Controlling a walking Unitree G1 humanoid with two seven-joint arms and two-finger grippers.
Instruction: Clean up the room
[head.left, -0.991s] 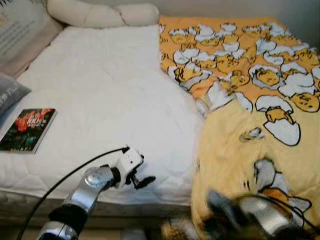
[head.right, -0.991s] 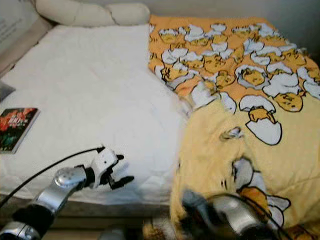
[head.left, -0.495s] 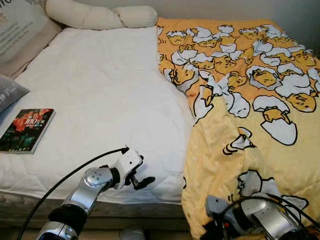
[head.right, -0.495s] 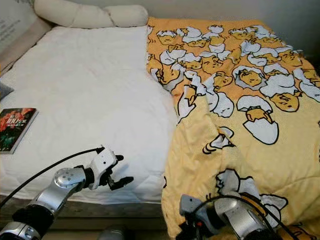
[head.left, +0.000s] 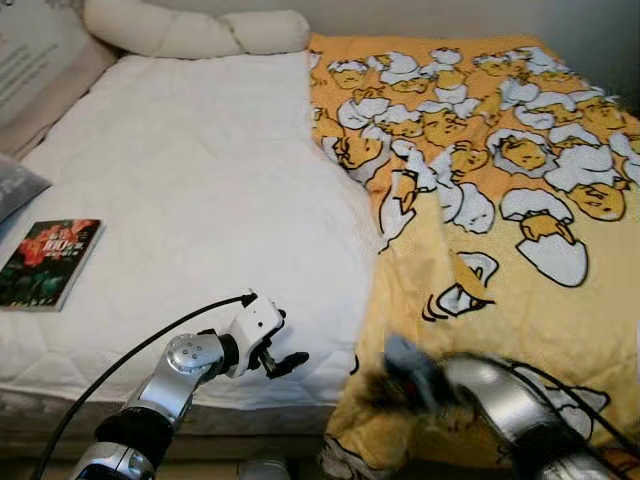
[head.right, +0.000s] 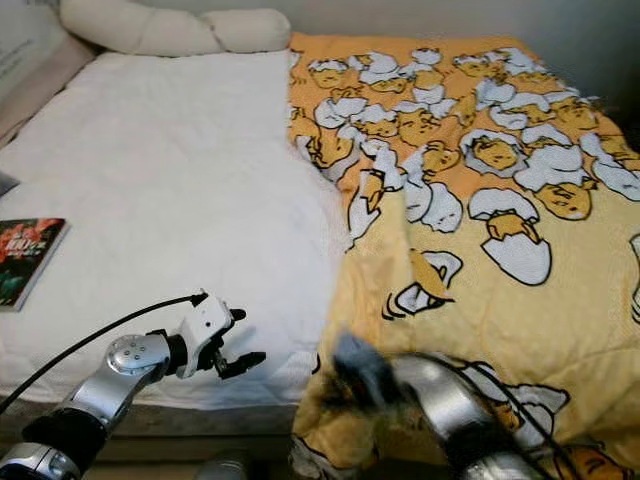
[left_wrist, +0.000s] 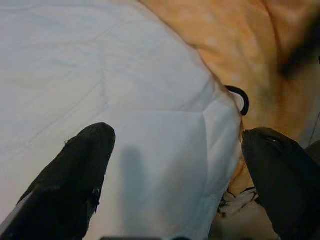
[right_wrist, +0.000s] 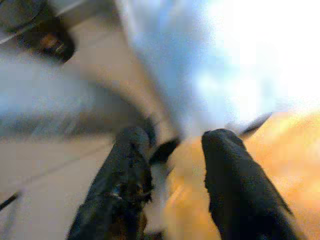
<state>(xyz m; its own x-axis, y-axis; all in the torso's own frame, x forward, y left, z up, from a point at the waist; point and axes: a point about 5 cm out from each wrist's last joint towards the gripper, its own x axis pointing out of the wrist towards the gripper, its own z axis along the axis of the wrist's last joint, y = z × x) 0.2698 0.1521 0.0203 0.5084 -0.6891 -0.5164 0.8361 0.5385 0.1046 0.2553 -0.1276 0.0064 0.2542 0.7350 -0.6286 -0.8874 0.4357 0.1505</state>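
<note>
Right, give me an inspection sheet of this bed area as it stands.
Surface: white quilted mattress, bare on the robot's left half.
Job's things: yellow egg-print blanket covers the right half and hangs over the near edge, rumpled along its inner border.
Clutter: book lies flat near the mattress's left edge; long cream pillow at the head; grey cushion corner at far left.
Grippers: left gripper open, hovering over the mattress's near edge, holding nothing. Right gripper blurred at the blanket's near edge; its fingers stand apart in its wrist view.
Cables: black cable runs along the left arm.
Surroundings: wall behind the bed; floor below too blurred to judge.
</note>
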